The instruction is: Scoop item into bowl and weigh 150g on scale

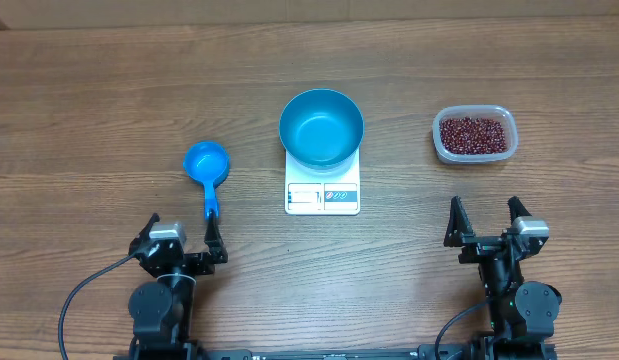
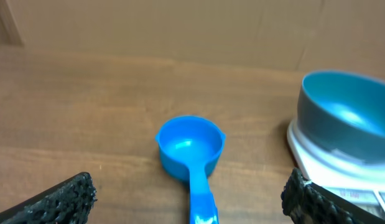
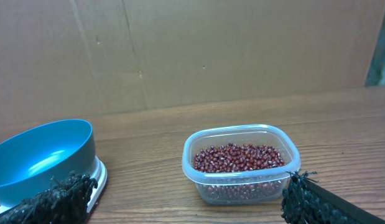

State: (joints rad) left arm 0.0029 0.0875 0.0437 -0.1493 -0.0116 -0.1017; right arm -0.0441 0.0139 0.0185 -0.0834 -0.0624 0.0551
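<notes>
— Beans first: where do they sit?
— On the right side of the table, as a loose dark red heap inside a clear plastic tub.
— And from the left across?
— At the near edge, the left tool is released, with its fingers spread wide and grasping nothing. Just ahead of it lies a small blue scoop, cup upward, with its handle pointing back toward that tool. In the middle is the white scale, display strip toward the near edge. The blue bowl stands upright on it, covering the far part of the platform.
— Then the tub?
— Yes, well apart from the scale, farther right. The right tool sits nearer than the tub and apart from it. It is also released, fingers wide, with nothing between them.
</notes>
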